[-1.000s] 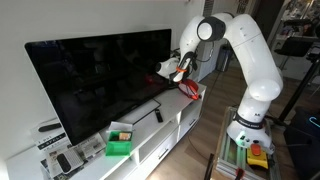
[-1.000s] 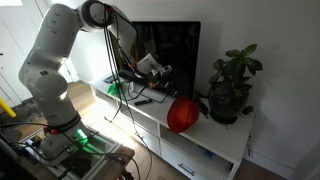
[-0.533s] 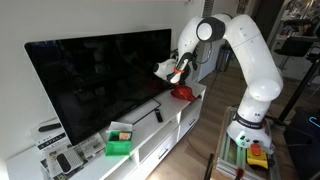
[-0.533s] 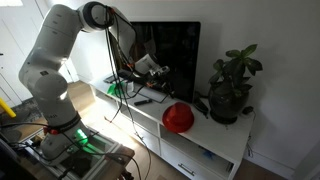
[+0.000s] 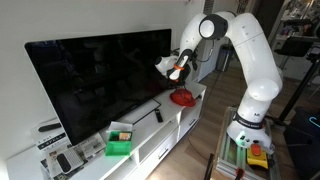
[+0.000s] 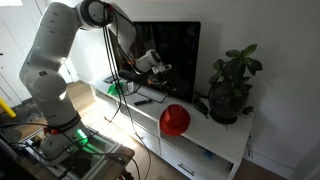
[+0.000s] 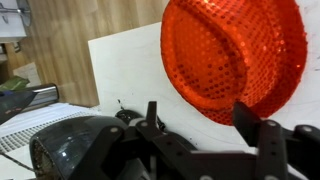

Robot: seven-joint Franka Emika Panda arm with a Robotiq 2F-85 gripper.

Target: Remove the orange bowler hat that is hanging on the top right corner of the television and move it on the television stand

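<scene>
Wrist view: my hand (image 7: 197, 108) is wide apart above the orange hat (image 7: 235, 50) on the white bench (image 7: 125, 70).

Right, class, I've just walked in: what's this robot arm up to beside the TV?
The orange bowler hat is not on the television. It lies on the white television stand, near the potted plant. The arm's gripper hovers just above the hat, open and holding nothing. The placing looks done.
</scene>
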